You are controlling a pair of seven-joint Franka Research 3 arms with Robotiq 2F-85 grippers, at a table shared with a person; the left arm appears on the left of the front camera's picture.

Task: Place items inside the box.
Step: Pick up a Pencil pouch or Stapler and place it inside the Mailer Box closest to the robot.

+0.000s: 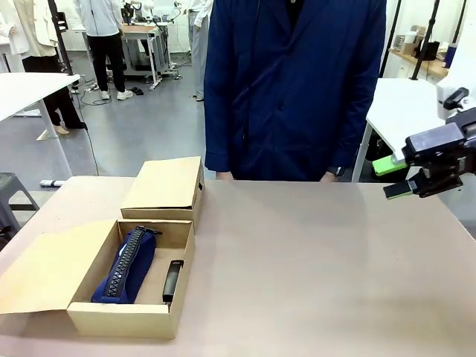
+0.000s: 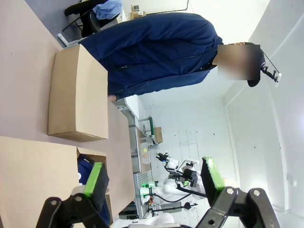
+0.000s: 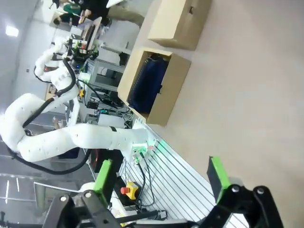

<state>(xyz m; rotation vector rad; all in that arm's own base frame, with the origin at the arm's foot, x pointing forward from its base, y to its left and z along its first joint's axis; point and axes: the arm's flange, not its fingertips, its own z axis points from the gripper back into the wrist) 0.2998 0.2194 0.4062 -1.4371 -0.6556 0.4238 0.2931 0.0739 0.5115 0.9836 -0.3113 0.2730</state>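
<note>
The box (image 1: 123, 320) lies open at the table's near left, its flap lid (image 1: 44, 271) folded out to the left. Inside it are a navy pencil case (image 1: 126, 266) with a black zipper and, to its right, a slim black item (image 1: 172, 281). My right gripper (image 1: 394, 178) hovers open above the table's far right edge, far from the box, and holds nothing. Its wrist view has the same open gripper (image 3: 160, 178), with the box (image 3: 168, 90) and pencil case (image 3: 147, 83) beyond. My left gripper (image 2: 153, 178) is open and empty off to the side of the box flap (image 2: 33, 175).
A smaller closed cardboard box (image 1: 165, 186) stands just behind the open one. A person in a dark blue coat (image 1: 294, 82) stands at the far edge. The table's bare tan surface (image 1: 312, 268) stretches across the middle and right. My left arm (image 3: 71, 137) is off the table's near side.
</note>
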